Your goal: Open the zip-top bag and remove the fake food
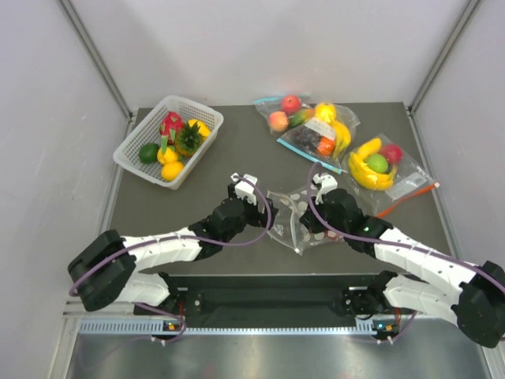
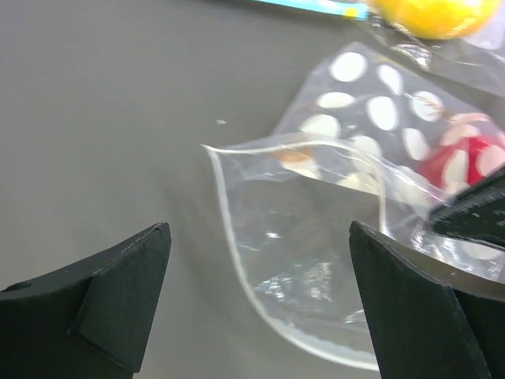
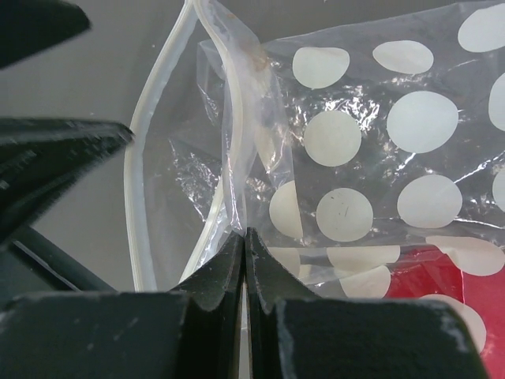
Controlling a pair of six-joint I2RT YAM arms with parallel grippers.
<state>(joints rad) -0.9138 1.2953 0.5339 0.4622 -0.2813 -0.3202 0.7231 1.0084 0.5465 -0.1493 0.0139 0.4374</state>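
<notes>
right gripper point(image 3: 246, 237): clenched on one lip of the zip-top bag point(image 3: 355, 150), which lies mid-table between my arms.
left gripper point(image 2: 259, 245): released, jaws wide, facing the gaping mouth.
fake food point(image 2: 465, 162): a red piece deep inside, beside my right fingers.
next move, as I judge: hold right firm, pinch only the free lip, and spread gently.

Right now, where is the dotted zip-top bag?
Top view: the dotted bag lies centre-front on the table, between both hands. The right hand is shut on its rim; the open left hand faces its mouth.
</notes>
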